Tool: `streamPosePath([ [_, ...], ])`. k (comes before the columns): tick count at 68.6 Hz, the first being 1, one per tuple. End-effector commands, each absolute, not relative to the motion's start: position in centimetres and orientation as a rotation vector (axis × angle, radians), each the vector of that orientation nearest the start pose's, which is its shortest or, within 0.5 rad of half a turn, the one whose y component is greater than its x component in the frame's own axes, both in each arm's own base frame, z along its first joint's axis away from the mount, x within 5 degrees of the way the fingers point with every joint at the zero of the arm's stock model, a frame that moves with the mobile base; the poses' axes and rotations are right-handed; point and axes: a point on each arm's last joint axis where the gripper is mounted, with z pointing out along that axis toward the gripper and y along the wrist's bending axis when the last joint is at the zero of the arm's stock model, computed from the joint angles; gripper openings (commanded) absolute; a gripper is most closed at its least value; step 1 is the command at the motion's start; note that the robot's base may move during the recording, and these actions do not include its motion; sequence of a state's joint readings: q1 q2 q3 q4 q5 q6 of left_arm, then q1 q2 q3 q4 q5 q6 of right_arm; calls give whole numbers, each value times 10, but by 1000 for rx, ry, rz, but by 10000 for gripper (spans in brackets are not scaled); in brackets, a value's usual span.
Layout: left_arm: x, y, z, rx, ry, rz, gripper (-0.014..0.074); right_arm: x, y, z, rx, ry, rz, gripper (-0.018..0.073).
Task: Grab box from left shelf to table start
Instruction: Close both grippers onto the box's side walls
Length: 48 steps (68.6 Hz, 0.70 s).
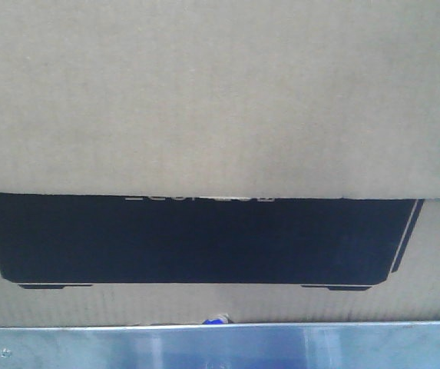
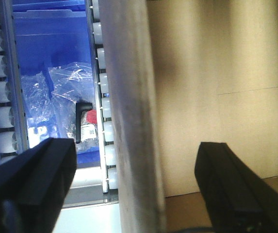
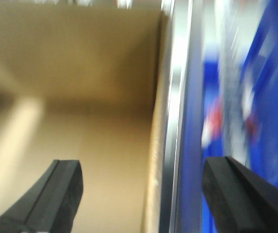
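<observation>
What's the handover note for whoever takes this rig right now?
Left gripper: open, empty, beside the box, next to white rollers.
Right gripper: open, empty, also beside the box; view blurred.
Box sits on the left shelf behind its front rail.
Done: both arms at the box.
Left: grip it, lift it out, set it on the table.

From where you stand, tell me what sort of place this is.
Most likely a warehouse or stockroom picking area. A large cardboard box sits behind the shiny front rail of a metal rack. There are tracks of white rollers, and a blue plastic bin holds bagged items.
</observation>
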<state>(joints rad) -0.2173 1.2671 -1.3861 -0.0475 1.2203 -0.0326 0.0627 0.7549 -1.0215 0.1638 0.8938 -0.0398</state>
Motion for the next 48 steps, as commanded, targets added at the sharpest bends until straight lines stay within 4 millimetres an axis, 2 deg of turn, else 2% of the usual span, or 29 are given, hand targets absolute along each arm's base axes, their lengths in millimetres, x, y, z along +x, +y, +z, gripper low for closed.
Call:
streamPosePath([
  [1,231,-57,417,221,2485,-175,414,148,21,424,-90,2147,202,603],
  [20,231,-57,417,221,2485,-175,414,204,20,425,-115,2363,118,603],
  [36,231,-57,417,221,2485,-175,414,244,22,397,-112,2474,119,603],
  [48,231,-57,417,221,2485,-175,414,260,23,383,-112,2533,119,600],
])
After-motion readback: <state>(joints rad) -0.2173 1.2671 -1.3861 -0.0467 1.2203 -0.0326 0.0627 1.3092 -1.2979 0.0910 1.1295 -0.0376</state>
